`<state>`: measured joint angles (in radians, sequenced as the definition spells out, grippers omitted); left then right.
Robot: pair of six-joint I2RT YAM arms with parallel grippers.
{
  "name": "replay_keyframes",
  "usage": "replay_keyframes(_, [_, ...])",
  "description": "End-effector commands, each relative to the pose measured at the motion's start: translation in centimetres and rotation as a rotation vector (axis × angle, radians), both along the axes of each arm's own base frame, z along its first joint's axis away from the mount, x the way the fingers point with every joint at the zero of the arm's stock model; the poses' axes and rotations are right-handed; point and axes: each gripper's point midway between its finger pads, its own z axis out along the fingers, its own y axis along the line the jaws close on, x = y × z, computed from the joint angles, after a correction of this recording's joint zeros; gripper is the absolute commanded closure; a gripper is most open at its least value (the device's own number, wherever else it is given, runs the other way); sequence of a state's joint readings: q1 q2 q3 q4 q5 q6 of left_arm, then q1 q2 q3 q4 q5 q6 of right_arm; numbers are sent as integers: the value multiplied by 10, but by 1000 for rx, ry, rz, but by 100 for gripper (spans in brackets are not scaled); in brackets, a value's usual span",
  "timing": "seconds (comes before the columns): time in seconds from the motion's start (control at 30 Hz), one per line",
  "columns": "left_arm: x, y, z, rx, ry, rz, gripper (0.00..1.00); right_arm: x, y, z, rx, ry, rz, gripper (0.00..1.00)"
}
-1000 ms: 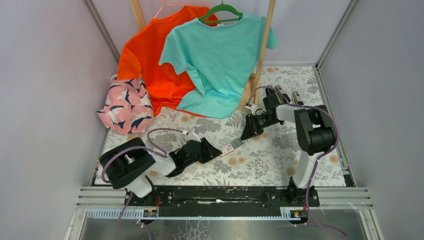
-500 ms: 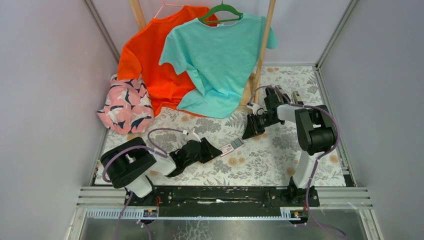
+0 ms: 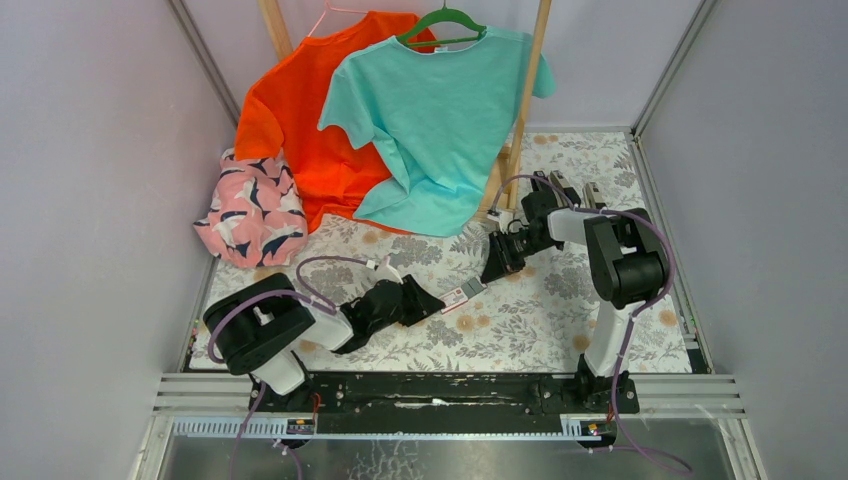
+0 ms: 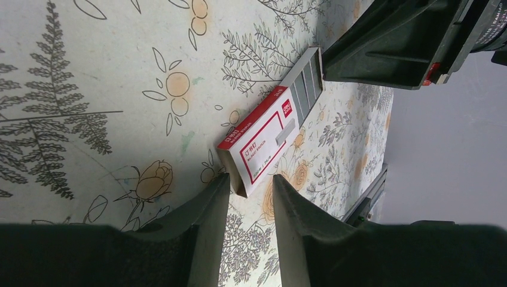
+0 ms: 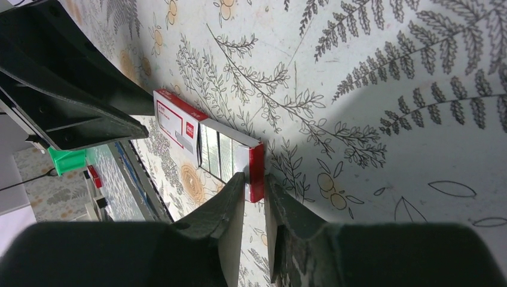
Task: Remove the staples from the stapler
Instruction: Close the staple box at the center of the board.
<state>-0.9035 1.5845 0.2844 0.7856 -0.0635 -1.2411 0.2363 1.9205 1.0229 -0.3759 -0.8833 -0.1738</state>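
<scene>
A small white-and-red staple box (image 3: 462, 295) lies flat on the flowered table, its tray slid partly out. Silvery strips of staples (image 5: 216, 155) show in the tray (image 4: 306, 89). My right gripper (image 5: 254, 179) is shut on the tray's red end (image 5: 257, 170), one finger on each side; it is at the box's far end (image 3: 492, 270). My left gripper (image 4: 251, 179) has the near corner of the box's sleeve (image 4: 263, 143) pinched between its fingertips, low on the table (image 3: 438, 300). The stapler is out of view.
An orange shirt (image 3: 300, 130) and a teal shirt (image 3: 430, 130) hang from a wooden rack (image 3: 525, 90) at the back. A pink patterned cloth bundle (image 3: 250, 210) sits at the back left. Grey walls close in both sides.
My right gripper has shifted slightly left toward the box and its jaws have narrowed onto the tray's red end. The left arm and the box have not visibly moved.
</scene>
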Motion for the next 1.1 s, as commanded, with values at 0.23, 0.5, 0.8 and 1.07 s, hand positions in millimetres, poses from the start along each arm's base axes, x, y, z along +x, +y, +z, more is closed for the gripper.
replay_keyframes(0.23, [-7, 7, -22, 78, 44, -4, 60, 1, 3, -5, -50, -26, 37, 76])
replay_keyframes(0.5, [-7, 7, -21, 78, 42, -5, 60, 1, 4, -5, -84, -60, 54, 78])
replay_keyframes(0.8, [-7, 8, -22, 81, 46, -2, 63, 3, 4, -3, -94, -80, 40, 79])
replay_keyframes(1.07, [-7, 7, -22, 82, 48, -2, 65, 3, 5, -2, -93, -78, 38, 80])
